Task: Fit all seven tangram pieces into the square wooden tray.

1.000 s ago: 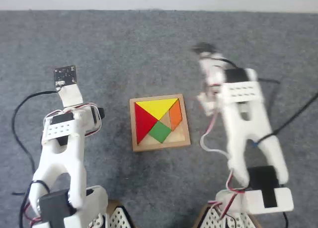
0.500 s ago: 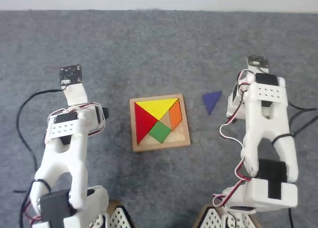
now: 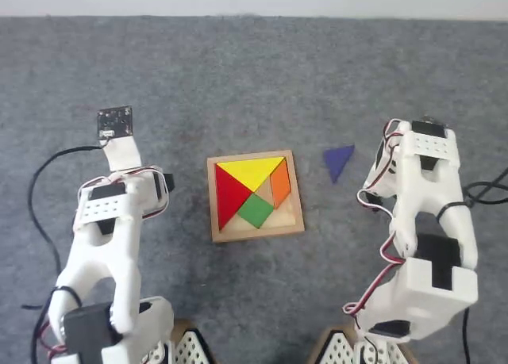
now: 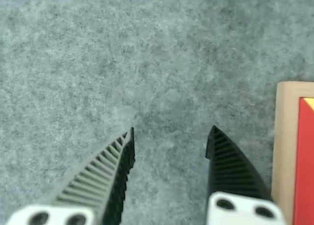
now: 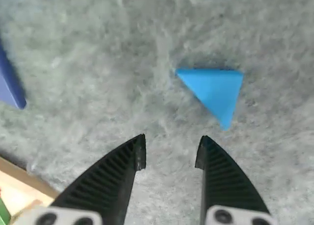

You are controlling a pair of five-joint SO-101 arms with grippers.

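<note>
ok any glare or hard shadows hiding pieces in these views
High view: soft, even light, no glare on the tray or the purple triangle. Right wrist view: just a thin dark shadow along one edge of the blue triangle, nothing hidden. Left wrist view: flat light on the carpet.

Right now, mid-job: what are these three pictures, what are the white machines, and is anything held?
They are two robot arms. The high view looks down on both: left arm, right arm. The other two pictures come from a camera on each wrist, looking past its black jaws. On the grey mat sits the wooden tray holding four coloured pieces. A dark blue triangle lies outside it; a light blue triangle lies just ahead of the right jaws. Both pairs of jaws are open, holding nothing.
</note>
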